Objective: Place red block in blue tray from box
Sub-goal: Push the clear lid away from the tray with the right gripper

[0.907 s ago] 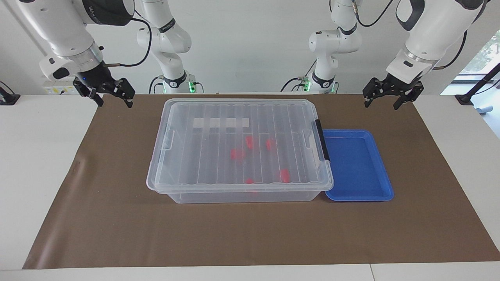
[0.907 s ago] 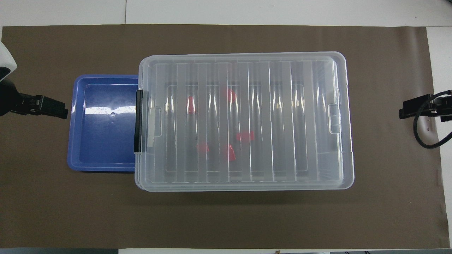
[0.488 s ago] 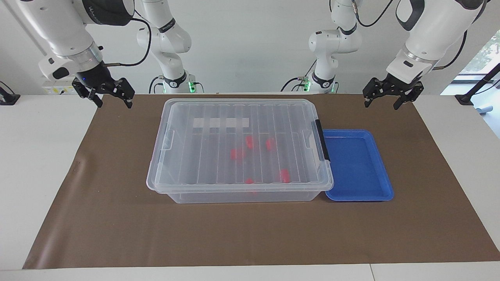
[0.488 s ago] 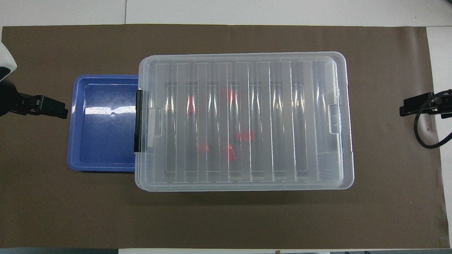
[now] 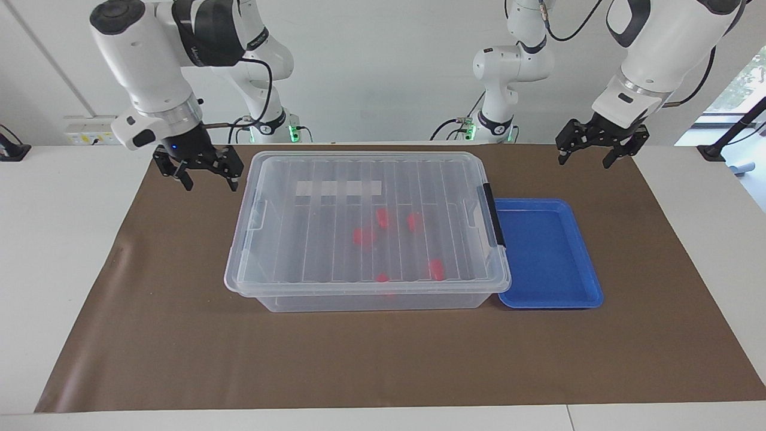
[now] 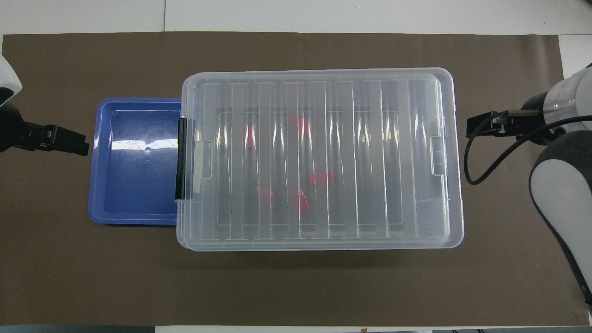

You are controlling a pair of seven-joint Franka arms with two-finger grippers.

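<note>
Box (image 5: pixel 365 230): clear bin at the centre of the frame in both views, standing on the brown mat (image 5: pixel 179 335); ribbed lid (image 6: pixel 319 157) closed over it
Latch (image 5: pixel 494 214): black strip on the box end that faces the tray; a clear clip at the other end
White strip (image 5: pixel 338 188): on the lid, upper centre of the facing view
Red blocks: about five, seen through the lid inside the box, scattered around its middle; one red block (image 5: pixel 437 269) lies low in the facing view, toward the tray end
Blue tray (image 5: pixel 583 263): right of centre in the facing view, left of centre in the overhead view; nothing in it; its edge touches or slips under the latch end of the box
Right gripper (image 5: pixel 206 178): upper left of the facing view, in the air over the mat, just beside the clip end of the box; fingers apart, holding nothing
Left gripper (image 5: pixel 589 154): upper right of the facing view, over the mat edge above the tray, waiting; fingers apart, holding nothing
</note>
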